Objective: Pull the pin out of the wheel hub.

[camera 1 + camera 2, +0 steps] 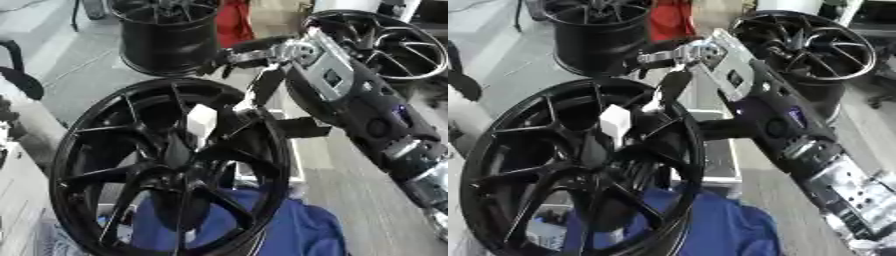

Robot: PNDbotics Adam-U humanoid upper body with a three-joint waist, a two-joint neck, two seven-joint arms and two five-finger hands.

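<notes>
The right hand (677, 75) is reaching down to the wheel hub (588, 150), its fingers open near the white pin (614, 122); they do not grip it. The pin is sitting among the spokes near the centre, so extraction appears not yet done.

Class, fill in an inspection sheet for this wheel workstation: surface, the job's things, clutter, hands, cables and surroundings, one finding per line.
Surface: no table seen; grey floor below the work.
Job's things: black wheel hub stands tilted in the foreground; a white block sits near its centre spokes. Whether that is the pin cannot be told.
Clutter: blue cloth under the hub's lower edge.
Hands: right hand reaches down from the upper right toward the hub's centre; its fingers are open. Left hand not in view.
Cables: nothing seen.
Surroundings: two more black wheels, one behind and one upper right; something red between them.
</notes>
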